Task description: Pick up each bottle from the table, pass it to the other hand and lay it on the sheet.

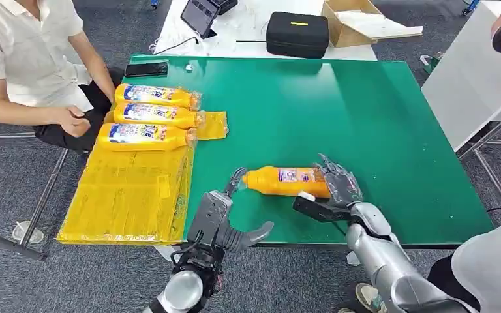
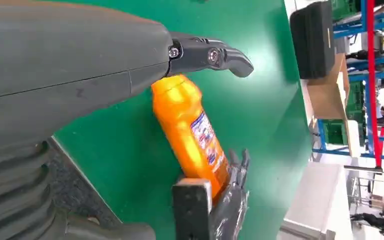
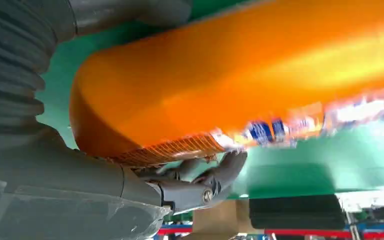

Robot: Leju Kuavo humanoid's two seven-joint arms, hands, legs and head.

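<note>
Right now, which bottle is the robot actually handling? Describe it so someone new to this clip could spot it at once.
On the green table, look at the near edge, right of the yellow sheet. There an orange bottle lies sideways, gripped at one end by the right hand, with the left hand open beside its other end. Unlike the three bottles lined up on the sheet, it is off the sheet.

One orange bottle (image 1: 286, 180) lies on its side near the tabletop's (image 1: 339, 111) near edge; three more (image 1: 153, 115) lie side by side on the yellow sheet (image 1: 127, 189) at its left edge.
</note>
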